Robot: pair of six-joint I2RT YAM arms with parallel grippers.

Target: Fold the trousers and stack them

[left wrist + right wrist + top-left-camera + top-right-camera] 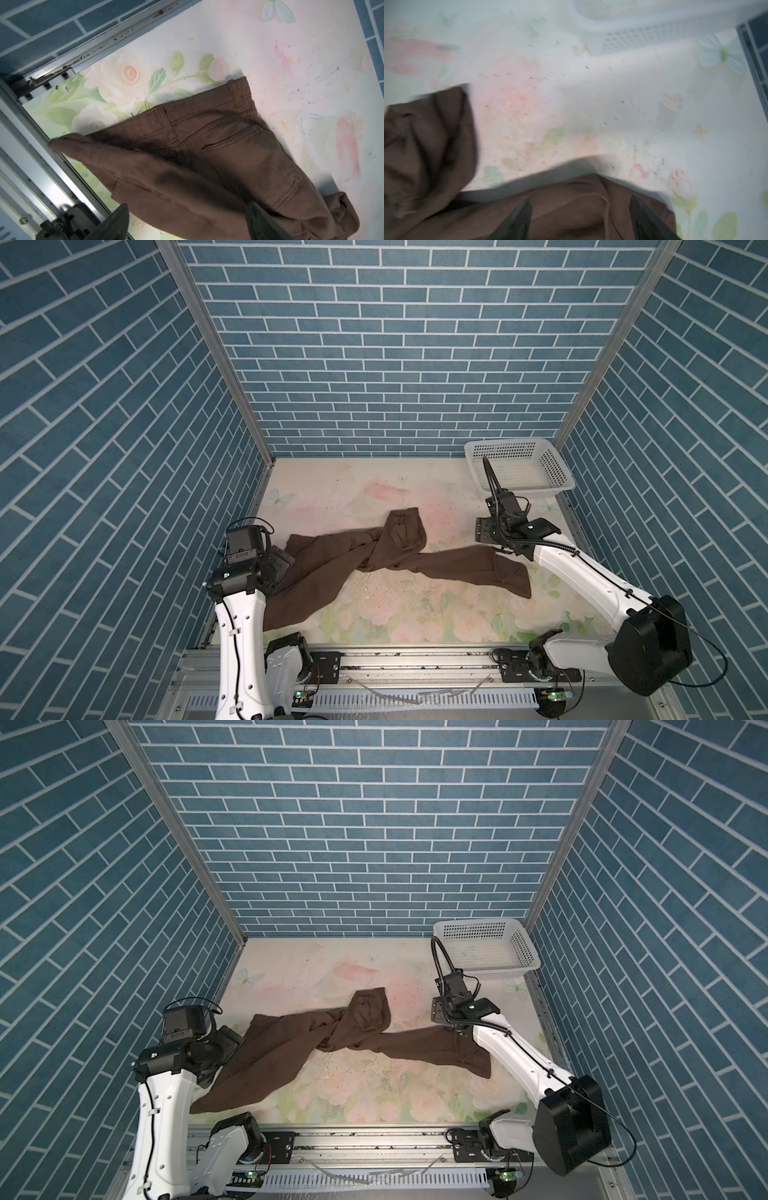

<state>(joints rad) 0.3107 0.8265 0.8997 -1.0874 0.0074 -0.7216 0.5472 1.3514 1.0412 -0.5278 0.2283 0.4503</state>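
Sprawling, twisted chocolate-brown trousers

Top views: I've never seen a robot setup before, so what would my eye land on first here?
The dark chocolate-brown trousers sprawl twisted and unfolded across the middle of the pale floral-print table, with one leg trailing off to the right. Behind them, in the far right corner of the table, sits an empty white perforated plastic basket. All around rise walls of blue brick pattern.
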